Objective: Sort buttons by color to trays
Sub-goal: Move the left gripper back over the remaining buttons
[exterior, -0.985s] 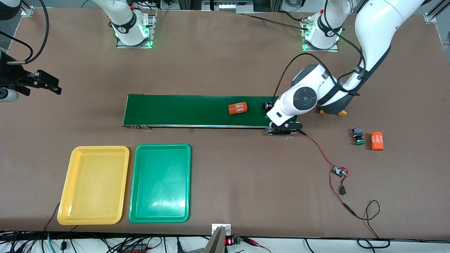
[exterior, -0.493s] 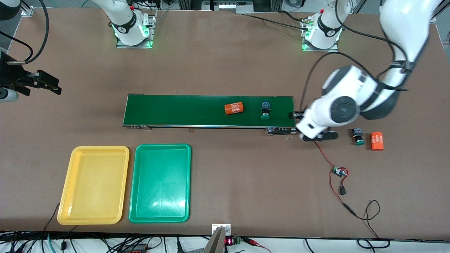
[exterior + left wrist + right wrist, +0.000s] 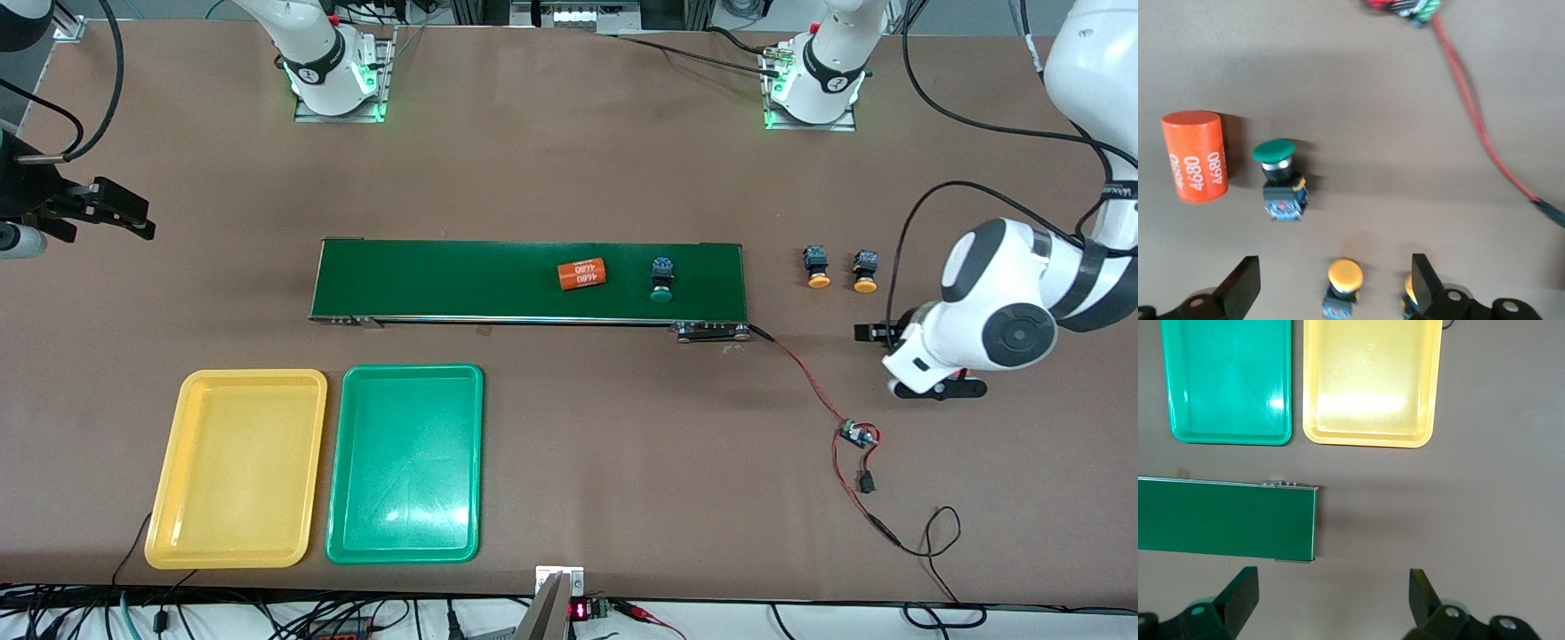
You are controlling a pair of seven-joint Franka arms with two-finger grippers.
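One green-capped button lies on the dark green belt. Two yellow-capped buttons lie on the table off the belt's end, toward the left arm's end. My left gripper hangs open and empty over the table near them. In the left wrist view, one yellow button shows between the open gripper's fingers, the other yellow button shows by one finger, and a second green button lies farther off. The yellow tray and green tray are empty. My right gripper waits open.
An orange cylinder lies on the belt beside the green button. Another orange cylinder stands next to the second green button. A red wire runs from the belt's end to a small circuit board.
My left arm swung from the belt's end toward its own end of the table, leaving a green button on the belt. The two yellow buttons came into sight. The belt's cylinder drifted toward the right arm's end.
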